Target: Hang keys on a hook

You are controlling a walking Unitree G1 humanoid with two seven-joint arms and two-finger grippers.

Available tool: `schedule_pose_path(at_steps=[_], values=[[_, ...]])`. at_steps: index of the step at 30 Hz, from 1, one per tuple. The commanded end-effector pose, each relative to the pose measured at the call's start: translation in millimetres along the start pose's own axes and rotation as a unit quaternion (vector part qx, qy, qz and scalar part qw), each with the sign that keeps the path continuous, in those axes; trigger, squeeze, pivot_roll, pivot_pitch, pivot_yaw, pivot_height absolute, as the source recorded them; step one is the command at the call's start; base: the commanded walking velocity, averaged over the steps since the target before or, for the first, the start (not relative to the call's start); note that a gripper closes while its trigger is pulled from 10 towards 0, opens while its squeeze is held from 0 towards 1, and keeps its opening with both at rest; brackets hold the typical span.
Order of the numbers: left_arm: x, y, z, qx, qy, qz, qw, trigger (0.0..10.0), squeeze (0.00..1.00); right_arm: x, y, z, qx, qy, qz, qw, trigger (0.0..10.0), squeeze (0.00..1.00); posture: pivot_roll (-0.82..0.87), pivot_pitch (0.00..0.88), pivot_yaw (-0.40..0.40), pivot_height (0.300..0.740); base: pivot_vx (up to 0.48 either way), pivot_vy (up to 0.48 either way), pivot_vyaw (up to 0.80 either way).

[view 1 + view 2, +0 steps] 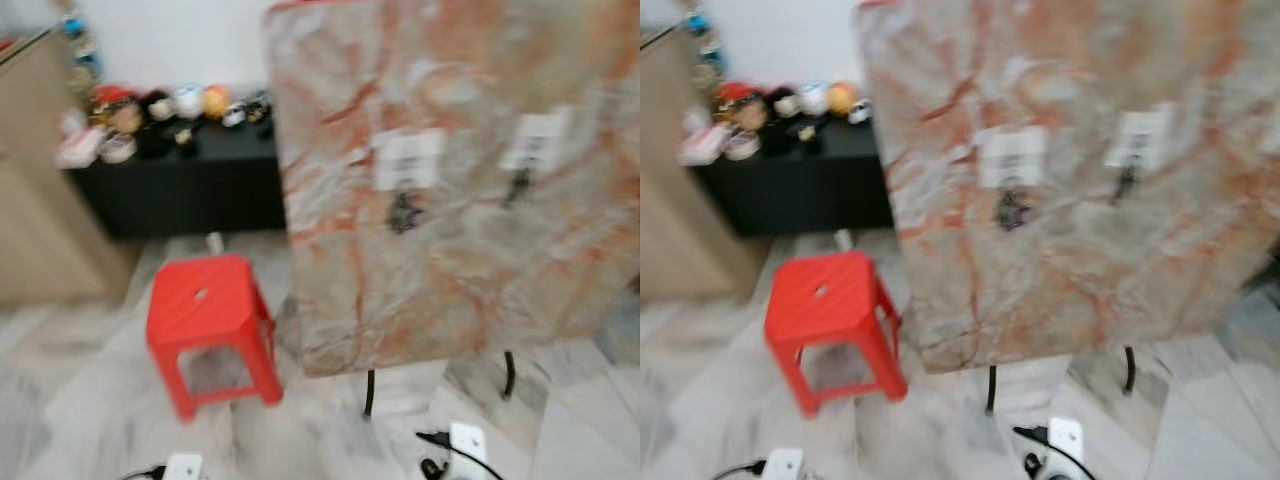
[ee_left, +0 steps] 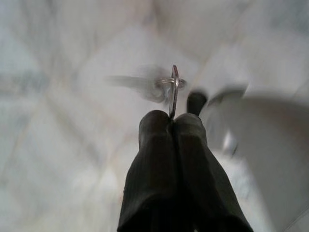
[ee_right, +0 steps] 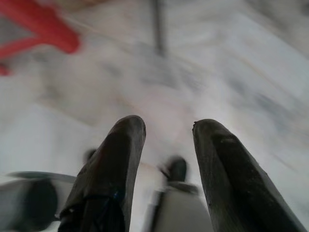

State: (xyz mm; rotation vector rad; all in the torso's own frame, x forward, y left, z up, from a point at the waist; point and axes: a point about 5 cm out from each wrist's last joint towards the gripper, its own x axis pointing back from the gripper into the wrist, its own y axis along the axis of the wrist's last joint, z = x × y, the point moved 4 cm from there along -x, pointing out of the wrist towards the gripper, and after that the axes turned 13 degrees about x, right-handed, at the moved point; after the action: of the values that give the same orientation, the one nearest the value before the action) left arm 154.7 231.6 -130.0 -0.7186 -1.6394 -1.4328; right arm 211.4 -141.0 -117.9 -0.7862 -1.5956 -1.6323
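Keys on a thin metal ring (image 2: 173, 92) stand edge-on between the tips of the left gripper (image 2: 172, 121), whose two long black fingers are pressed tight together on the ring; its long axis runs straight out along the fingers, with a blurred blade trailing off sideways. That arm hangs low, pointing down at pale marble floor (image 2: 63, 145). The right gripper (image 3: 166, 126) also points floorward, fingers spread apart and holding nothing. Ahead, filling the upper right of the head view, a reddish-veined marble board (image 1: 450, 290) on thin black legs carries two white hook plates (image 1: 407, 160) (dark items hang from each). A red plastic stool (image 1: 207, 310) stands lower left.
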Motion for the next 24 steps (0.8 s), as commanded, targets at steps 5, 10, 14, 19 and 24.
schedule_pose_path(at_steps=[5,10,14,19,24], values=[[-3.9,22,-9.7,0.008,-0.01,-0.028,1.0,10.0,0.0,1.2,-6,-7.9,0.001,-0.005,0.012,1.0,10.0,0.0,0.04,0.0,-0.011,0.74,0.0,-0.406,0.0],[-4.1,28,-6.3,0.007,-0.007,-0.034,0.999,10.0,0.0,1.4,-3,-12.4,0.01,-0.009,0.009,1.0,10.0,0.0,0.01,0.0,0.01,0.74,0.0,-0.42,0.0],[-4.3,27,-7.6,-0.002,-0.01,-0.028,1.0,10.0,0.0,1.7,-2,-17.9,0.004,-0.018,0.005,1.0,10.0,0.0,-0.02,0.0,0.024,0.74,0.0,-0.424,0.0],[-4.9,27,-10.5,-0.003,-0.013,-0.025,1.0,10.0,0.0,3.6,-8,-24.1,0.008,-0.027,0.007,1.0,10.0,0.0,-0.04,0.0,0.028,0.74,0.0,-0.425,0.08],[-4.5,22,-13.0,0.0,-0.015,-0.023,1.0,10.0,0.0,6.6,-23,-26.2,0.02,-0.028,0.021,0.999,10.0,0.0,-0.03,0.0,0.019,0.74,0.0,-0.424,0.72]])
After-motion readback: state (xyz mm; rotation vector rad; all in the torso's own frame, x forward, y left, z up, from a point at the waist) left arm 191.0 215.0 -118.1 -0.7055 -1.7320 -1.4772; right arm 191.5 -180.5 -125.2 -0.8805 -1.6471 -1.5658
